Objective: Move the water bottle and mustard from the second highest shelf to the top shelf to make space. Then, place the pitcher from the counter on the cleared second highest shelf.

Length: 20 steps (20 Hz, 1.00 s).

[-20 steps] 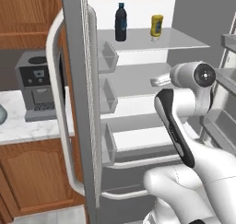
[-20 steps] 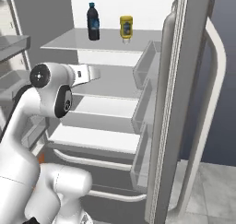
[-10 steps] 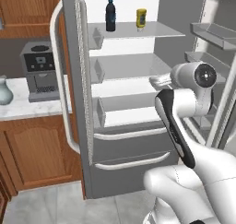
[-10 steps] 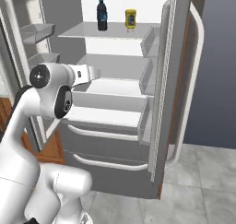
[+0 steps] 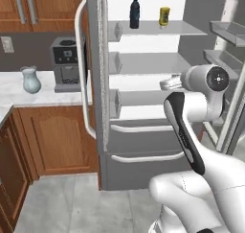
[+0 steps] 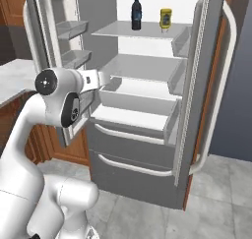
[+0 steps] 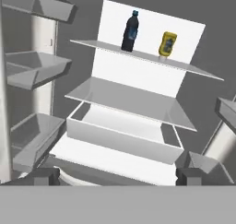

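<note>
- Approach stage, by my judgement: the water bottle and mustard have already been moved to the top shelf, and I am backing away to fetch the pitcher.
- Gripper [image 7: 118, 176] looks into the open fridge [image 5: 143, 145] from well short of the shelves, level with the lower shelves; its two dark fingertips [image 7: 46, 174] stand wide apart with nothing between them.
- Water bottle [image 5: 135, 12] stands upright on the top shelf [image 5: 184, 29], towards the left; the mustard [image 5: 164, 16] stands upright near it on the right, the two apart.
- Pitcher [image 5: 30, 79] sits on the counter [image 5: 19, 99], far left of the fridge, beside a dark coffee machine [image 5: 67, 66].
- Next move, as I judge it: turn left away from the fridge and go to the counter for the pitcher.
- Hard to tell: the shelf bearing the bottles is the highest one I can make out. The top shelf named in the task is this one; the base views cut off just above the bottle caps, and the hand view shows only white back wall there.
- Fingers themselves are hard to make out in the base views, where the arm's own wrist covers them.
- Bottle labels are too small to read.
</note>
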Tool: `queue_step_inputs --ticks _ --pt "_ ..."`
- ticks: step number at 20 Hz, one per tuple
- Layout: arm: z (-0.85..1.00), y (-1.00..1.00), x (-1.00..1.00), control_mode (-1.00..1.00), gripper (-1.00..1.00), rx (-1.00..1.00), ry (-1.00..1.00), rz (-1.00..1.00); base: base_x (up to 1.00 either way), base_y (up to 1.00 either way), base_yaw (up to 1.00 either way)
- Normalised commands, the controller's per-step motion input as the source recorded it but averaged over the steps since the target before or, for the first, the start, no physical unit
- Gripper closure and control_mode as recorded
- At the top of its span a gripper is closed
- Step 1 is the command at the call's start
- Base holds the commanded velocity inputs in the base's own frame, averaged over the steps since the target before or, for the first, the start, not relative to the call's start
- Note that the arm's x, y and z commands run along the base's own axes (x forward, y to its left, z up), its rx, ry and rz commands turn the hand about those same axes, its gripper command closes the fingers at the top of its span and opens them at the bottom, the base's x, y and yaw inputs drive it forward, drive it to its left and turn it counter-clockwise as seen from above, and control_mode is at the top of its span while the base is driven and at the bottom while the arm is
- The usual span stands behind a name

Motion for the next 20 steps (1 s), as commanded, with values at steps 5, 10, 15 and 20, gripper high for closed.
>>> queue_step_inputs --ticks 5,10,15,20 --pt "0.0 0.0 0.0 1.0 -1.0 0.0 0.0 0.0 -0.42 0.1 0.46" --pt "0.0 0.0 0.0 1.0 -1.0 0.0 0.0 0.0 -0.35 0.28 0.5" --pt "0.0 0.0 0.0 1.0 -1.0 0.0 0.0 0.0 0.01 0.61 0.43" --pt "0.0 0.0 0.0 1.0 -1.0 0.0 0.0 0.0 0.38 0.75 0.31"
